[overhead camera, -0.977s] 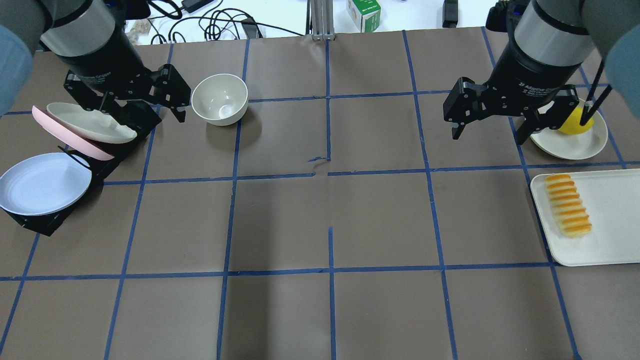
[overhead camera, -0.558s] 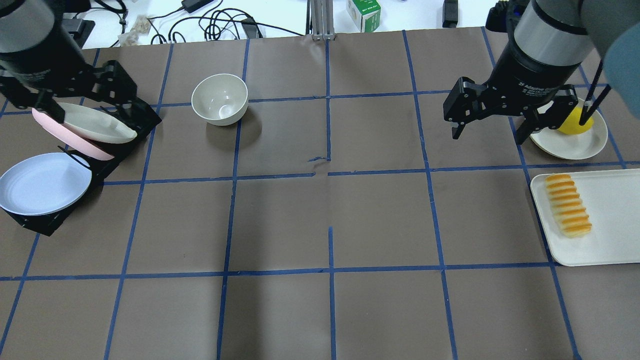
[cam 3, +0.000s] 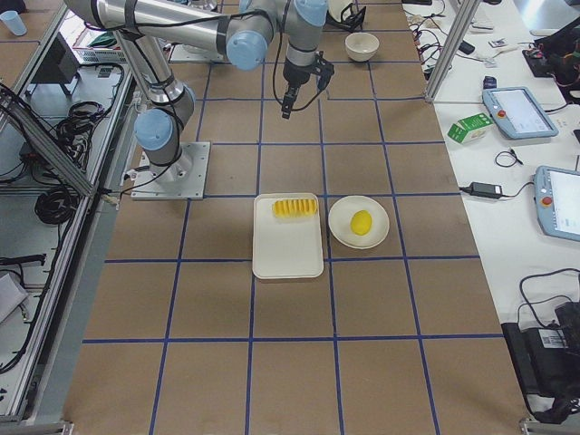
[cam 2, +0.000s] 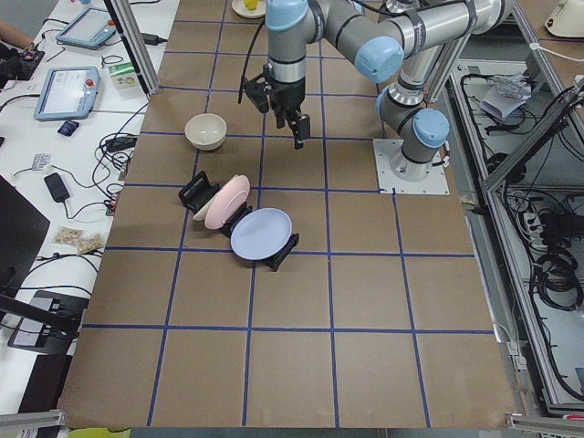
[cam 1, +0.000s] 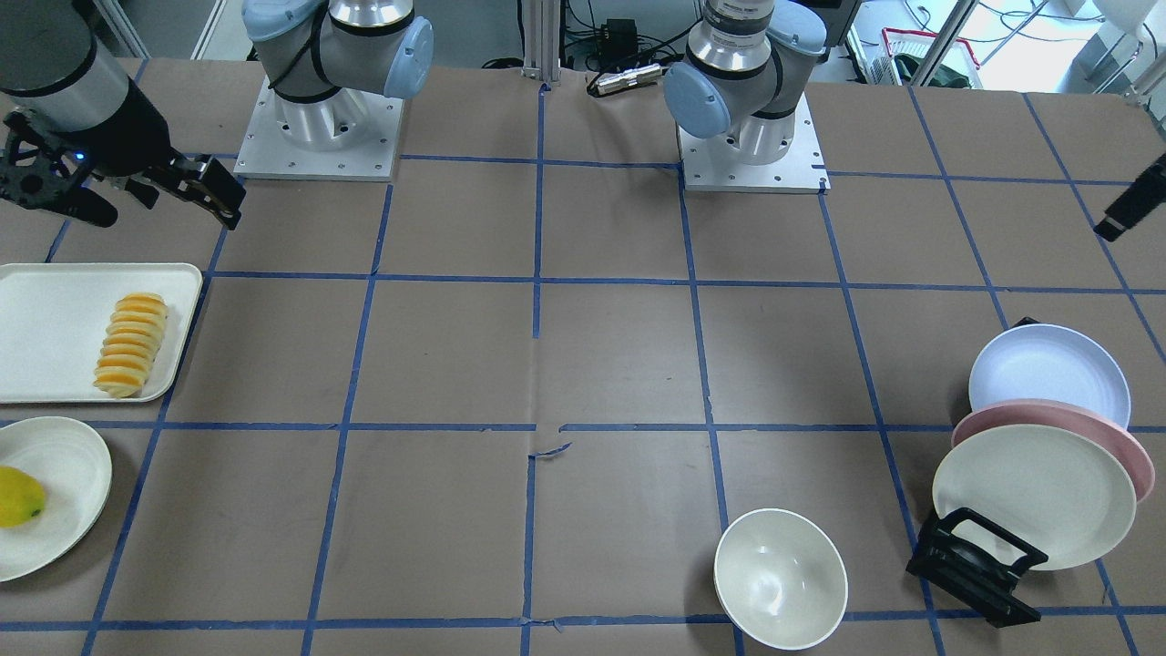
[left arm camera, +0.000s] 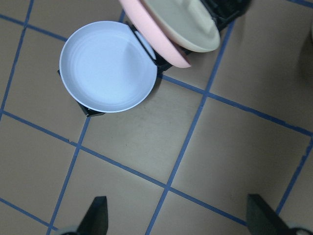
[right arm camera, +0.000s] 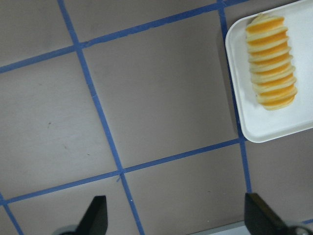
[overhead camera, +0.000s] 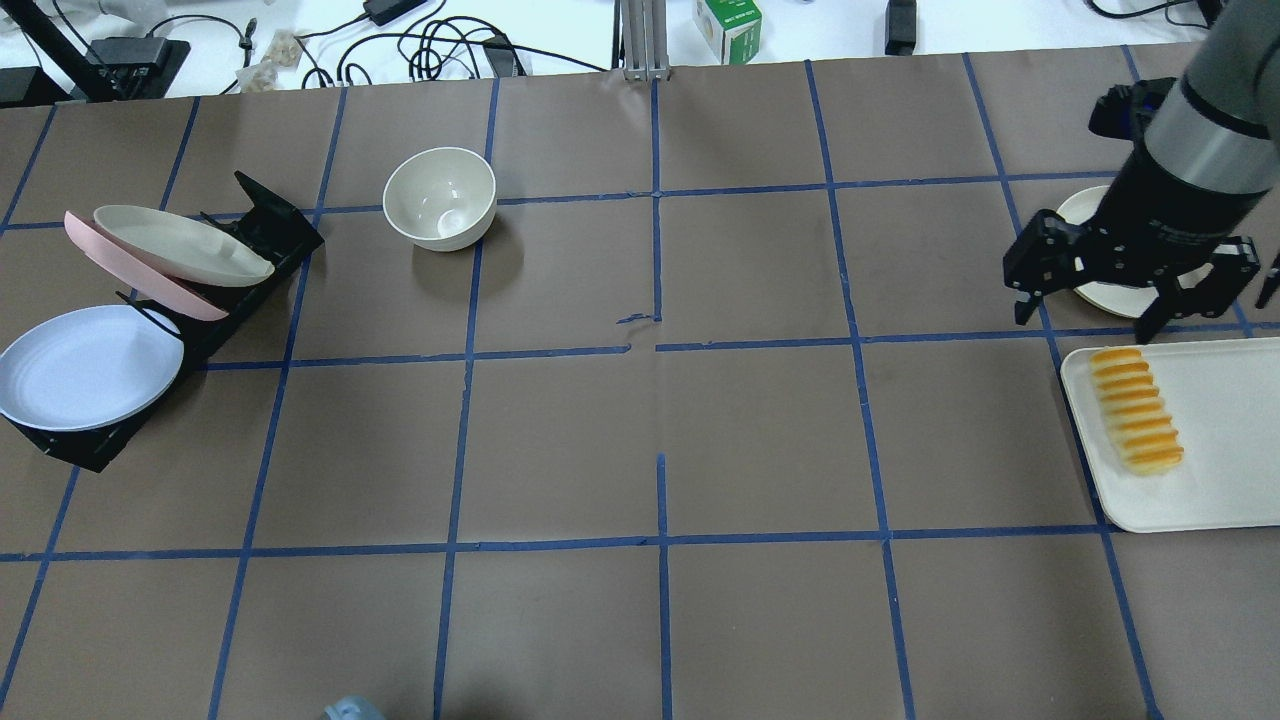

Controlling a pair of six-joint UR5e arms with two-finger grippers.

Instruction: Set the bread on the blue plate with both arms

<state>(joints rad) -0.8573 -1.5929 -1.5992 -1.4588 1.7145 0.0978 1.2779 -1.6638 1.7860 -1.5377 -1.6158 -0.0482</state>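
Bread lies on white tray, by the tray edge nearest table centre. Right gripper hangs just beyond the tray's far end, fingers spread wide, holding nothing. Blue plate leans in front slot of black rack, well apart from bread. Left gripper is high above the table near that plate, fingers apart, empty.

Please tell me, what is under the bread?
The bread lies on a white tray, near its edge. The tray surface directly beneath the loaf is covered.
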